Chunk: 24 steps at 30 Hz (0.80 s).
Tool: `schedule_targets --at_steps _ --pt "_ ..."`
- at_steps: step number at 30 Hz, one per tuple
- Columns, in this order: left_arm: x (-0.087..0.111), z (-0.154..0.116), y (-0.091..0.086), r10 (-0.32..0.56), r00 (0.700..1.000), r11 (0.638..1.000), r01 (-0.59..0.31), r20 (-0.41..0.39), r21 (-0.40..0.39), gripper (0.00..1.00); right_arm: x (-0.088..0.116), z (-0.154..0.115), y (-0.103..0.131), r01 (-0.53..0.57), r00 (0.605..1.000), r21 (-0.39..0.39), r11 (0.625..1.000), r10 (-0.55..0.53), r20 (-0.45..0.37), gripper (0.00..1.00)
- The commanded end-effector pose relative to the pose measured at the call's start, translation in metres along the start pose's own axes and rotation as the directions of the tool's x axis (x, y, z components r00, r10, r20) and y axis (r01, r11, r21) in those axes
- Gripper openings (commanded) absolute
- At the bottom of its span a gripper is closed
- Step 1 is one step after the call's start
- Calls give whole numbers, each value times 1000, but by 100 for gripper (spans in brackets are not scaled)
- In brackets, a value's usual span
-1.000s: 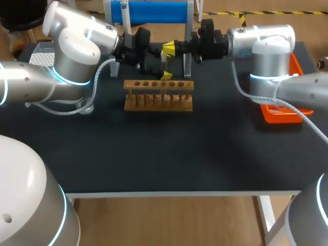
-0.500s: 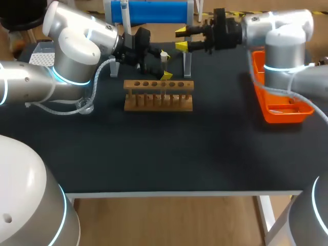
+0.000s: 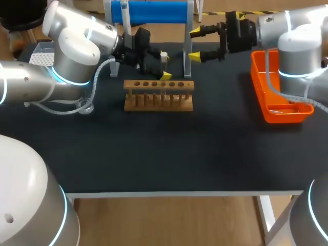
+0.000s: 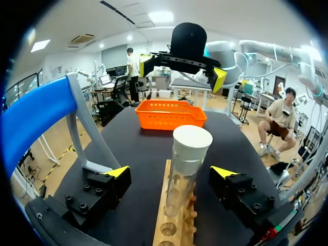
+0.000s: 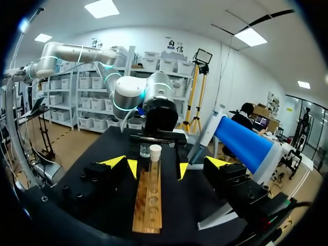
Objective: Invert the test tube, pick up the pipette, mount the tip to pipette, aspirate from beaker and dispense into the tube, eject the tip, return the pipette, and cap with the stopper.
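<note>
A glass test tube (image 3: 164,62) with a white stopper (image 4: 191,142) on top stands upright in the wooden rack (image 3: 158,96). My left gripper (image 3: 162,64) is open around the tube, and in the left wrist view its fingers (image 4: 119,172) stand clear on both sides. My right gripper (image 3: 195,43) hangs open and empty to the right of the tube, above the back of the table. In the right wrist view the tube (image 5: 155,159) is well ahead of the right gripper (image 5: 166,162). The white pipette (image 3: 124,12) hangs on the blue stand (image 3: 154,11).
An orange tray (image 3: 266,97) sits at the right edge, below my right arm. A small glass beaker (image 5: 145,150) stands beyond the rack's far end, beside my left gripper. A tip box (image 3: 43,53) is at the far left, behind my left arm.
My right gripper was shut at the tube's top. It has opened, left the stopper on the tube and drawn back to the right. The left arm has kept still.
</note>
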<state>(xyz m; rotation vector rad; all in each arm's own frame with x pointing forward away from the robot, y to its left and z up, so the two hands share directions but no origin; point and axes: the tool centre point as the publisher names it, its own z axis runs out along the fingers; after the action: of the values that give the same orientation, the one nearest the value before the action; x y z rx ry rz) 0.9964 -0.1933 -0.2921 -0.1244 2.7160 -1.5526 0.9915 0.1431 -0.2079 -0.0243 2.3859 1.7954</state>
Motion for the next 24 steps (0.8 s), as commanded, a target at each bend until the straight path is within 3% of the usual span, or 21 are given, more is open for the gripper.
schedule_targets --at_steps 1,14,22,24 --pt "9 -9 4 -14 999 1000 14 36 -3 100 1 -1 1 0 1000 2 1000 0 3 100" --pt "30 -40 22 -86 979 996 89 186 -7 100 1 -1 1 0 1000 2 1000 0 3 100" --pt "51 -69 32 -161 919 986 166 360 17 100 1 -1 1 0 1000 2 1000 0 3 100" --pt "51 -69 32 -161 919 986 166 360 17 100 1 -1 1 0 1000 2 1000 0 3 100"
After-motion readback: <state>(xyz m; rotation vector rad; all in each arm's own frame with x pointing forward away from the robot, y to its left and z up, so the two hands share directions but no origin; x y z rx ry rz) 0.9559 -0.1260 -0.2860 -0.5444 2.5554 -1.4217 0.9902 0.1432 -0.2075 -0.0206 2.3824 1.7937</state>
